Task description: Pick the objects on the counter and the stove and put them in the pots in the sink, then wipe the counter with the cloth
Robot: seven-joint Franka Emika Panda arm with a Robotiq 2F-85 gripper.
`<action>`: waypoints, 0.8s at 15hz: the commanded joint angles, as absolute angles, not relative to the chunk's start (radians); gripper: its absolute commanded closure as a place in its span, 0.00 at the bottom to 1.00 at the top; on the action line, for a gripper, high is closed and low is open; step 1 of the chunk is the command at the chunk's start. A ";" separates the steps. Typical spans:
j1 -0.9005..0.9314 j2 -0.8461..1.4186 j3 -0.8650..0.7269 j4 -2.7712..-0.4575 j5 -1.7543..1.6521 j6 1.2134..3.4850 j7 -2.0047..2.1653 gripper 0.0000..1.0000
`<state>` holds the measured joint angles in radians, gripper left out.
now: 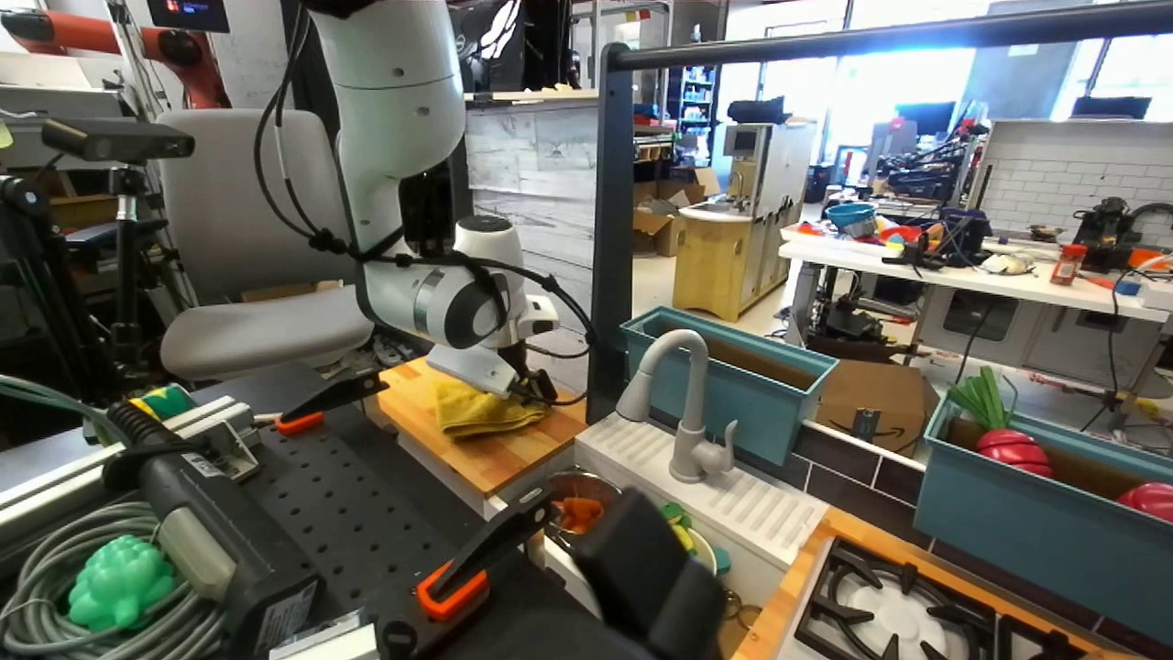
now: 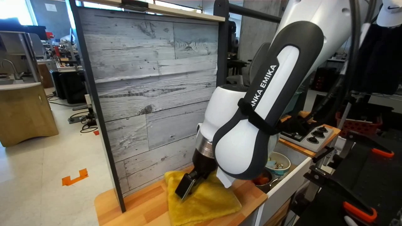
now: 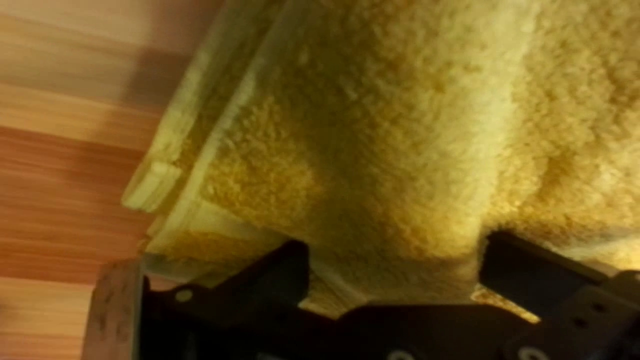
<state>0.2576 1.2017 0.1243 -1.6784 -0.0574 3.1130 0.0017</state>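
The yellow cloth lies rumpled on the wooden counter, its folds filling most of the wrist view. Down at the cloth, my gripper is open, its two dark fingers wide apart with slack yellow fabric between them. An exterior view shows the gripper tilted, its tips touching or just over the cloth; how deep they sit is hidden. Beside the counter is the white sink. In it stand a metal pot with orange-red pieces and a pale bowl with small green and yellow items.
A grey wood-look panel rises along the counter's edge. The arched faucet stands by the sink, and the stove is beyond it. Teal bins line the back. Orange clamps sit on the black perforated table.
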 commanded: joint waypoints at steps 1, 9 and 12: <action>0.343 1.241 0.183 -1.602 -0.065 3.052 -0.005 0.00; 0.457 1.145 0.052 -1.691 -0.060 3.072 0.041 0.00; 0.442 1.025 0.072 -1.851 -0.082 3.097 0.007 0.00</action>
